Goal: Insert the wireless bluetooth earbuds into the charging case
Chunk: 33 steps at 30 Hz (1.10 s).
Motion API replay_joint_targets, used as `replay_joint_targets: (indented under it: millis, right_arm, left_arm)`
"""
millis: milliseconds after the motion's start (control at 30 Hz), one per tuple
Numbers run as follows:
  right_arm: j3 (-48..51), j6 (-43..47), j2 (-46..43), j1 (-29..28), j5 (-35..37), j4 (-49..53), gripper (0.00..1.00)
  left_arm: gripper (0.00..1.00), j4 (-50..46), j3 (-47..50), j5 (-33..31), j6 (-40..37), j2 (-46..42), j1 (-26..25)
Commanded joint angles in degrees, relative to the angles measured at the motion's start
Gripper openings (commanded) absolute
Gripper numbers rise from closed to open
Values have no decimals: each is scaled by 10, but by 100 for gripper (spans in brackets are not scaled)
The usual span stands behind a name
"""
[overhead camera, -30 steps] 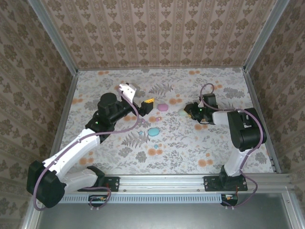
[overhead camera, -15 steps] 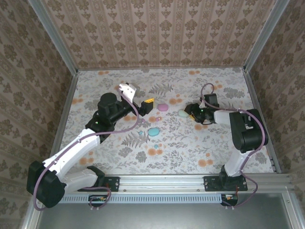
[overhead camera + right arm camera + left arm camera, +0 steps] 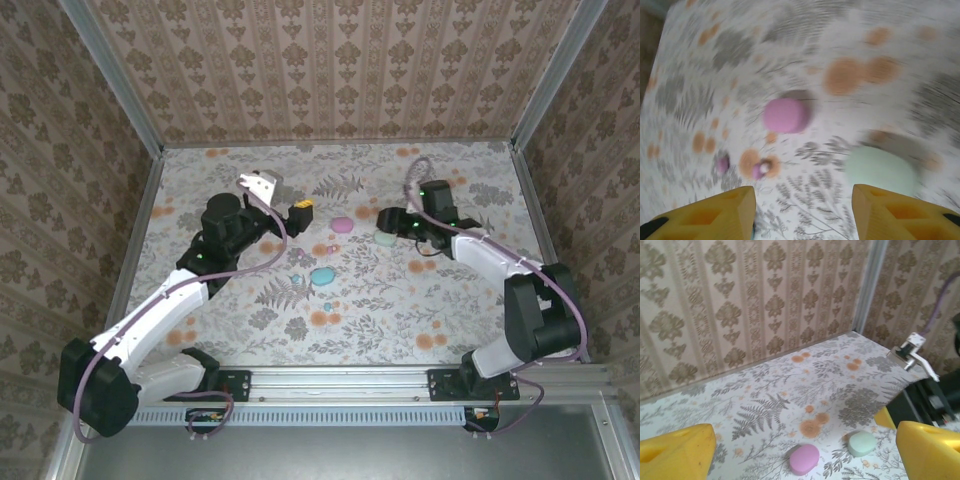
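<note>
left gripper (image 3: 300, 212) hangs wide open, empty. right gripper (image 3: 802, 212) hovers half open, holding nothing. two pinkish-purple earbuds (image 3: 760, 171) lie loose on the floral table (image 3: 805, 40), near the pink case (image 3: 785, 115) and apart from the mint case (image 3: 881, 170).

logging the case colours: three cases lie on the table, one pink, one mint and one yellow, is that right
No, the third case is blue, not yellow. The top external view shows it lying nearer the arms than the pink case and the mint case.
</note>
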<state>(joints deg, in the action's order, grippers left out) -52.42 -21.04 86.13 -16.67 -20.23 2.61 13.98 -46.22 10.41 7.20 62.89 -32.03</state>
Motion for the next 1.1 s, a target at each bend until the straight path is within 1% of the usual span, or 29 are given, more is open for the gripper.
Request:
replay_joint_targets:
  millis: [0, 100, 233, 267, 500, 600, 767, 900, 1000, 1067]
  right_arm:
    - [-12, 196, 3, -73, 18, 21, 56]
    - [-10, 296, 19, -125, 22, 3, 56]
    - [-19, 404, 33, -168, 27, 11, 57]
    - [-23, 423, 37, -174, 31, 17, 58]
    - [-74, 520, 73, -187, 37, 99, 58]
    - [-93, 563, 91, -194, 38, 130, 59]
    - [-120, 622, 119, -201, 49, 164, 60]
    - [-124, 662, 138, -201, 60, 171, 62]
    - [-137, 684, 153, -201, 50, 188, 62]
    - [-148, 695, 162, -201, 24, 200, 63]
  left_arm:
    - [93, -16, 14, -27, 40, -22, 18]
    - [94, -23, 25, -35, 51, -39, 35]
    - [94, -22, 44, -37, 67, -64, 56]
    - [94, -21, 49, -35, 71, -69, 78]
    - [95, -35, 57, -29, 98, -87, 117]
    - [95, -38, 60, -33, 112, -91, 122]
    - [95, -44, 71, -60, 134, -104, 126]
    - [96, -59, 74, -68, 127, -120, 132]
    - [96, -63, 79, -70, 122, -130, 138]
    - [97, -62, 82, -70, 121, -133, 140]
